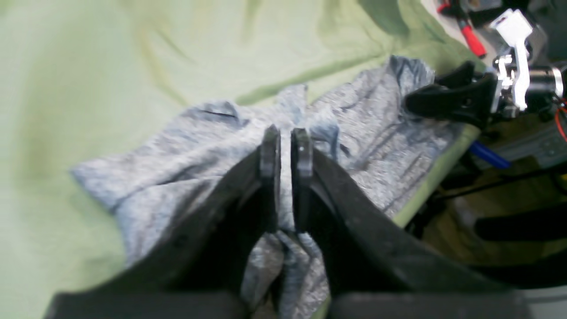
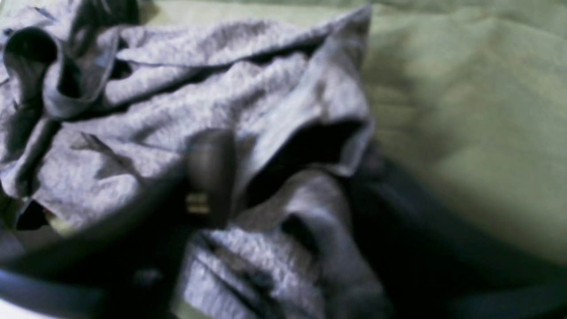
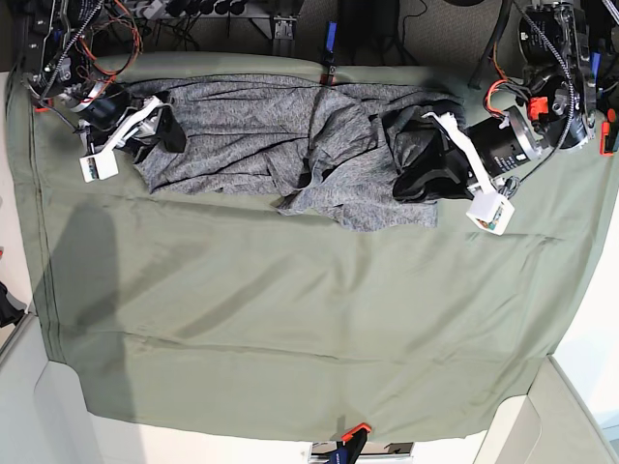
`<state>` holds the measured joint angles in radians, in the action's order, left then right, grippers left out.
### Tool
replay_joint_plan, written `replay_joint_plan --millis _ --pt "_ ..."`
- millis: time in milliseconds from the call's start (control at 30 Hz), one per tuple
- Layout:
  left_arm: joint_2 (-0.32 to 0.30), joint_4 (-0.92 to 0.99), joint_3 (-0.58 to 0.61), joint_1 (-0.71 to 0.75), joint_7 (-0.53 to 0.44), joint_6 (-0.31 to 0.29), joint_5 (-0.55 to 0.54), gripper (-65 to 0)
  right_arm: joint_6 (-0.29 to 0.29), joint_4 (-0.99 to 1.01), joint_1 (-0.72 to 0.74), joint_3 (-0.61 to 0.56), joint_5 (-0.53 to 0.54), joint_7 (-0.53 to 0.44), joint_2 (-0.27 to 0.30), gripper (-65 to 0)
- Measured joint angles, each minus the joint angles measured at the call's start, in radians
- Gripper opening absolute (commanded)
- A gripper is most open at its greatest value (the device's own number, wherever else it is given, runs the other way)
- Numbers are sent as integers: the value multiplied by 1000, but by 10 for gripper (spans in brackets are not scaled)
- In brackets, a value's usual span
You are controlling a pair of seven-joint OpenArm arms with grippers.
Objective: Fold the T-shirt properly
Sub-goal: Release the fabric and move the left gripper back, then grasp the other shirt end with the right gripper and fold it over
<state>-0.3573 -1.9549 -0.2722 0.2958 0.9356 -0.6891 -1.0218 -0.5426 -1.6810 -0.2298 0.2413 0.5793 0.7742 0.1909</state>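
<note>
The heather-grey T-shirt (image 3: 290, 135) lies crumpled in a long band along the table's far edge. My left gripper (image 1: 285, 146) is at the band's right end in the base view (image 3: 414, 169). It is shut on a raised fold of the T-shirt (image 1: 354, 115), which shows in the narrow slit between its fingers. My right gripper (image 2: 288, 177) is at the other end (image 3: 160, 130). Its jaws stand apart around a bunched fold of the T-shirt (image 2: 221, 93). One blurred finger (image 2: 210, 177) rests on the cloth. The left wrist view shows that right gripper (image 1: 425, 99) at the shirt's far end.
An olive-green table cloth (image 3: 290, 319) covers the table. Its edge drops away beside the shirt (image 1: 436, 177). Cables and electronics (image 3: 87, 29) crowd the back edge. A red-handled tool (image 1: 471, 37) lies off the table. An orange clamp (image 3: 353, 432) sits at the front edge.
</note>
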Motion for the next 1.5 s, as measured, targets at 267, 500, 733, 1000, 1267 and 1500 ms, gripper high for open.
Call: replay_joint_plan --millis 267,500,733,1000,1267,1500 --pt "-1 0 -16 0 12 0 41 -605 -2 3 72 5 -2 -36 0 -650" --pt "-46 26 -149 11 8 0 51 -605 -7 -32 114 55 122 13 -3 -650" --pt "-96 162 -199 47 9 0 68 -605 -27 -140 105 10 225 80 -59 -650" --pt "-165 172 -267 66 7 0 32 -605 -30 -187 100 -301 179 58 -208 -650" --pt "-172 172 -290 76 11 0 28 -605 -18 -120 176 -630 -106 -32 -333 -650" --pt "-172 172 -352 83 14 0 -9 -605 -15 27 258 -788 -203 -99 -329 -650"
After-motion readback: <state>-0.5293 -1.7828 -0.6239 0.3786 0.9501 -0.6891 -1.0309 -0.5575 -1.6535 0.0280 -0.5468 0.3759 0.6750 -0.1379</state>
